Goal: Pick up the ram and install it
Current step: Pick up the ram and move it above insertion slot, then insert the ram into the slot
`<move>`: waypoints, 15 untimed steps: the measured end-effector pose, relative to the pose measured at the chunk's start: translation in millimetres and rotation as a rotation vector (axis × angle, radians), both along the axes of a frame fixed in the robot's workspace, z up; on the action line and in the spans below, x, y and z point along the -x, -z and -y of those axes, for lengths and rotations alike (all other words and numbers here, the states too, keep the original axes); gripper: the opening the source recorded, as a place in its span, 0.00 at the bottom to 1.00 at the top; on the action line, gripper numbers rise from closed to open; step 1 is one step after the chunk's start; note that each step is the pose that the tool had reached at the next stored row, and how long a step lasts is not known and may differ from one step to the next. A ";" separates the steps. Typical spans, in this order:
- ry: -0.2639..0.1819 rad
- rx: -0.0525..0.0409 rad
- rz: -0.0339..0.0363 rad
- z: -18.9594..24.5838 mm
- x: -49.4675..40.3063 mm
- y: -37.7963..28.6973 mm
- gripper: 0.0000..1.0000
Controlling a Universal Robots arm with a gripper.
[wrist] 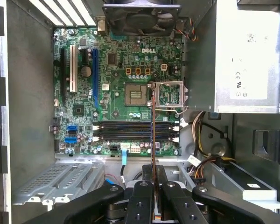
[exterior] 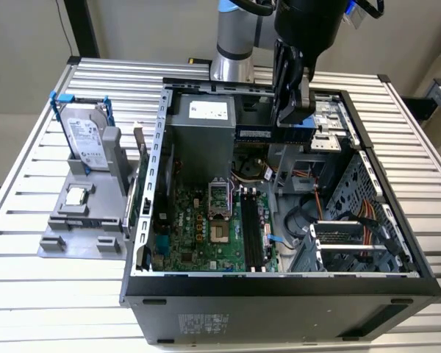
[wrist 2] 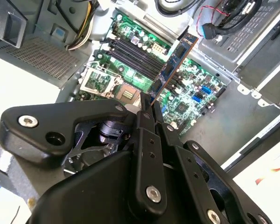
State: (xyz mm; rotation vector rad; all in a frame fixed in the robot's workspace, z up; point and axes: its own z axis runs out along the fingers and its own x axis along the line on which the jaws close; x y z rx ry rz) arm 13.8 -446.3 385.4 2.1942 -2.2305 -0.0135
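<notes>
Pincer (exterior: 294, 121) closed on the ram (exterior: 259, 134). In the exterior view both sit toward 1 o'clock from frame centre, above the open case (exterior: 279, 283). The stick is held level in the air. Most of its length juts toward 9 o'clock from the black fingers (exterior: 288, 110), which clamp its flat faces. It is clear of the motherboard (exterior: 198, 235) and lies crosswise to the long black memory slots (exterior: 251, 235) below. Ram: thin, flat, blue-green board with a row of dark chips, seen edge-on as a fine line in the first wrist view (wrist: 152, 135). Case is black sheet metal and the board is glossy green. A silver hard drive (exterior: 84, 140) stands at 9 o'clock on the ribbed aluminium table (exterior: 29, 294).
</notes>
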 end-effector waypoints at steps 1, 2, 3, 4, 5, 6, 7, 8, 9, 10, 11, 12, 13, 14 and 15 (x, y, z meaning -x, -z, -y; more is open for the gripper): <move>0.000 0.0000 0.0000 0.0 0.0 0.0 0.00; 0.000 0.0000 0.0000 0.0 0.0 0.0 0.00; 0.000 0.0000 0.0000 0.0 0.0 0.0 0.00; 0.000 0.0000 0.0000 0.0 0.0 0.0 0.00; 0.000 0.0000 0.0000 0.0 0.0 0.0 0.00; 0.001 0.0000 0.0000 0.0 0.0 0.0 0.00; 0.002 0.0000 0.0000 0.0 0.0 0.0 0.00; 0.004 0.0000 0.0000 0.0 0.0 0.0 0.00; 0.006 -0.0001 0.0000 0.0 0.0 0.0 0.00; 0.009 0.0000 0.0000 0.0 0.0 0.0 0.00; 0.012 0.0000 0.0000 0.0 0.0 0.0 0.00; 0.015 0.0000 0.0001 0.0 0.0 0.0 0.00; 0.018 -0.0001 0.0000 0.0 0.0 0.0 0.00; 0.022 -0.0001 0.0000 0.0 0.0 0.1 0.00; 0.027 -0.0001 0.0000 0.0 0.0 0.0 0.00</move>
